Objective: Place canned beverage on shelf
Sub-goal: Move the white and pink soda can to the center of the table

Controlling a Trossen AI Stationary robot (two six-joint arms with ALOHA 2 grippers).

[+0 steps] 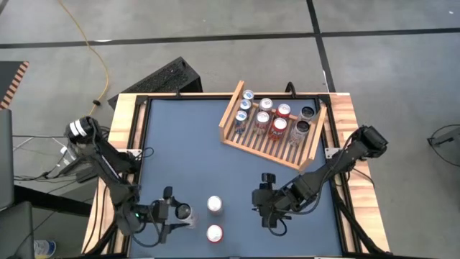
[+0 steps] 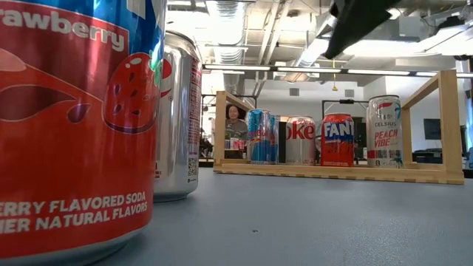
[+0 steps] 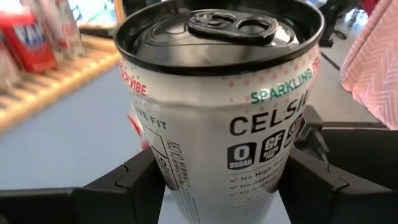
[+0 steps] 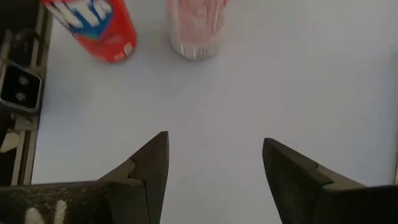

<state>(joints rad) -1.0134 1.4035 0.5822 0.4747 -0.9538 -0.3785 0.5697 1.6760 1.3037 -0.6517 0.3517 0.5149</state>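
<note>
The white Celsius can (image 3: 224, 118) is held upright at about seven o'clock above the dark table (image 1: 180, 144), near the front edge, clamped between the fingers of the left gripper (image 1: 176, 213); the left wrist view shows both dark pads (image 3: 140, 180) pressed against the can's sides, its pull-tab top facing up; the shelf (image 1: 237, 140), a light wooden rack with a slatted base, sits tilted at about one o'clock on the table, well apart from the held can; it already carries several cans in rows, among them slim blue ones (image 1: 244, 105), a red Fanta can (image 2: 338, 140) and another white Celsius can (image 2: 383, 131); two more cans stand loose on the table just to the three o'clock side of the left gripper, a white-topped one (image 1: 214, 205) and a red one (image 1: 214, 233) nearer the front edge; the right gripper (image 1: 267, 208) hovers at about five o'clock on the table, its fingers (image 4: 152, 165) spread apart over bare surface and holding nothing.
</note>
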